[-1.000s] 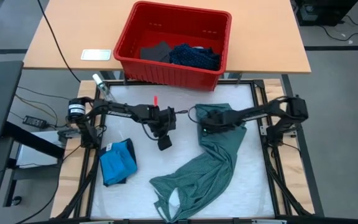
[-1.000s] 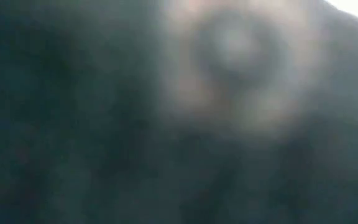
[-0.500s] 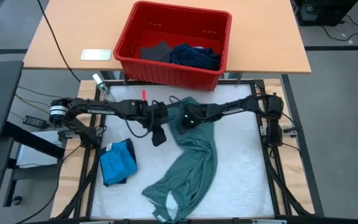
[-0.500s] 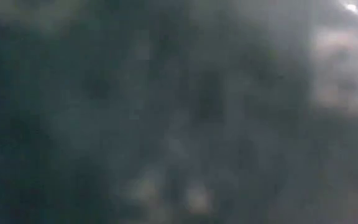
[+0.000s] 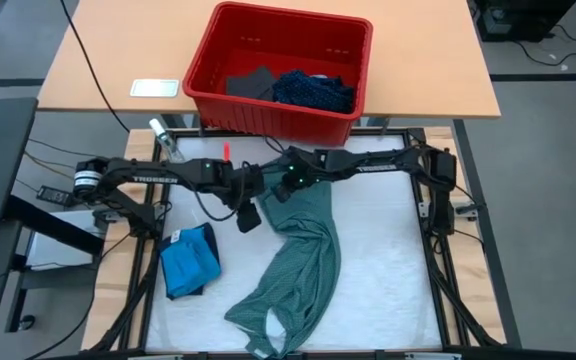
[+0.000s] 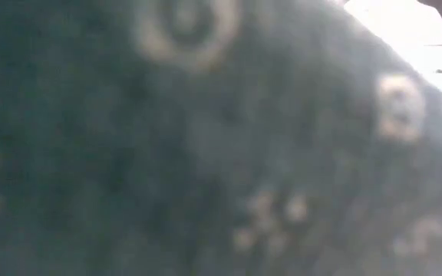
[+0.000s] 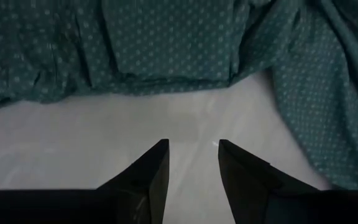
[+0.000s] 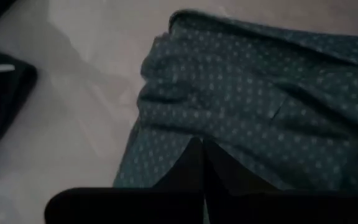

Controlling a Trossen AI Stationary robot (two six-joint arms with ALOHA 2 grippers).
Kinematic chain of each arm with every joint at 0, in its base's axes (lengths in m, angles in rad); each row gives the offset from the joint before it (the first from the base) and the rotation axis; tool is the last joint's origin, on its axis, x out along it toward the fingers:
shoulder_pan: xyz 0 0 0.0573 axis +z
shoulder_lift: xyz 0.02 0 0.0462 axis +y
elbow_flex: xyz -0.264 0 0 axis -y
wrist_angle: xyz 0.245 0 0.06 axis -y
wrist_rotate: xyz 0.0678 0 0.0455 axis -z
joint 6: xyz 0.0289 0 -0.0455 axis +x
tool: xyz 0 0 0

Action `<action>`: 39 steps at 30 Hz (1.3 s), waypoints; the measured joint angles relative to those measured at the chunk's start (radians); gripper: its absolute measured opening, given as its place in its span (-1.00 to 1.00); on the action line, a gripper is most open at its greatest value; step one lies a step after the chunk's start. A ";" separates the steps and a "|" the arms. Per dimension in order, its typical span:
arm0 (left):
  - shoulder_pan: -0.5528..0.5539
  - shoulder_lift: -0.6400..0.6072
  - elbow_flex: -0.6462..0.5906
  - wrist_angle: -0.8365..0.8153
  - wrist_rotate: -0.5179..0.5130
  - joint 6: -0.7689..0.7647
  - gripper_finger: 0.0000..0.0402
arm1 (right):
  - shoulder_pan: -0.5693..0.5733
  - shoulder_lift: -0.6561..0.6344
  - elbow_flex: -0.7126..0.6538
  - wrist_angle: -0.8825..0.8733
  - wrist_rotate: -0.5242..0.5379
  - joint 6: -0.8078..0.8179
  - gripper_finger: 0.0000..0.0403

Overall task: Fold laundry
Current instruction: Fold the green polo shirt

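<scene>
Two garments lie on the white table [image 5: 388, 270]. Nearest the front edge, the grey-green shirt [image 5: 303, 270] trails in a long diagonal strip from the front middle up toward the table's centre. Beside it to the left sits the bright blue small garment [image 5: 190, 262], bunched in a heap and apart from the shirt. Farther back, the left gripper [image 5: 247, 217] hovers over bare table just beside the shirt's upper end; its fingers [image 7: 154, 171] stand a little apart with nothing between them. Just beyond, the right gripper [image 5: 286, 186] is pinched together on the shirt's top edge, its fingers pressed tight with the dotted cloth gathered around them. Behind the table, on a wooden desk [image 5: 98, 60], a red bin [image 5: 278, 112] holds a navy dotted piece [image 5: 313, 90] and a dark small one [image 5: 251, 83].
</scene>
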 joint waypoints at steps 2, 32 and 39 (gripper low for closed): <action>-0.013 -0.019 0.000 0.035 -0.019 0.000 -0.29 | 0.022 -0.012 0.000 -0.025 -0.002 -0.014 -0.99; -0.334 -0.539 -0.567 0.703 -0.221 -0.233 -0.28 | 0.548 -0.089 -0.148 0.099 0.025 0.311 -0.99; -0.390 -0.462 -0.568 0.723 -0.208 -0.317 -0.28 | 0.620 -0.026 -0.162 -0.018 0.029 0.392 -1.00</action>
